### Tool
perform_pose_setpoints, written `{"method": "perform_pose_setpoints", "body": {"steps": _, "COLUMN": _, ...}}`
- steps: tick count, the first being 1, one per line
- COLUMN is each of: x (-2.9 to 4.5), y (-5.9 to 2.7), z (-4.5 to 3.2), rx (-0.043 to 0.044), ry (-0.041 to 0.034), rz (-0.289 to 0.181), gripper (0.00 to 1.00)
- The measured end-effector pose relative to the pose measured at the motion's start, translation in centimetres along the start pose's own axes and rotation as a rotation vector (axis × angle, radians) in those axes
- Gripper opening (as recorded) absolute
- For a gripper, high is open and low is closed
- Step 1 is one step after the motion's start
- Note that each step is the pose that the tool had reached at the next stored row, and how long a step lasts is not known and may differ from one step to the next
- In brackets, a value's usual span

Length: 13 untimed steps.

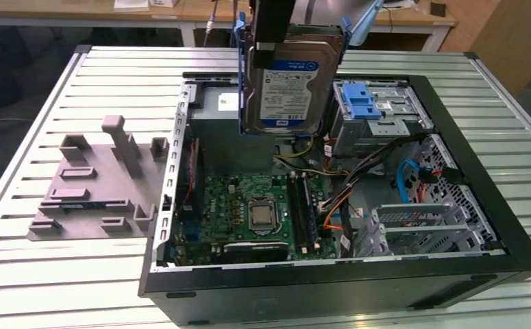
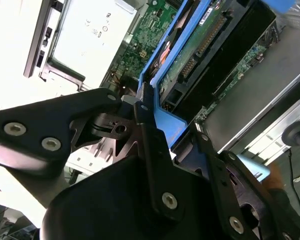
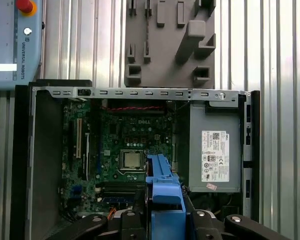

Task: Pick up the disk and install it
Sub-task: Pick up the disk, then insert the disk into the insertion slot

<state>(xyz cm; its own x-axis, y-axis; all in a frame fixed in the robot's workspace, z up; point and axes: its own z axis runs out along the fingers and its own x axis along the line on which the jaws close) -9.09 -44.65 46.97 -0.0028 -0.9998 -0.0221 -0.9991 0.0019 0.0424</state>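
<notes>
The disk hangs upright above the back of the open computer case, its white-and-blue label facing the exterior view and its blue carrier along its sides. My gripper comes down from above and is shut on the disk's upper end. In the second wrist view the black fingers clamp the blue carrier, and the disk's green circuit-board side shows beyond them. In the first wrist view the carrier's blue edge sticks out from between the fingers over the motherboard.
The open black computer case lies on a slatted metal table. Inside are the motherboard, a grey power-supply box and a silver cage with a blue latch. A grey fixture plate lies at the exterior view's left.
</notes>
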Motion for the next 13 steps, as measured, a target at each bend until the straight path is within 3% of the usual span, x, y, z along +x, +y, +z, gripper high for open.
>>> {"method": "perform_pose_setpoints", "body": {"steps": 13, "x": 0.61, "y": -1.51, "z": 0.06, "rx": 0.0, "ry": 0.0, "rz": 0.0, "gripper": 0.36}}
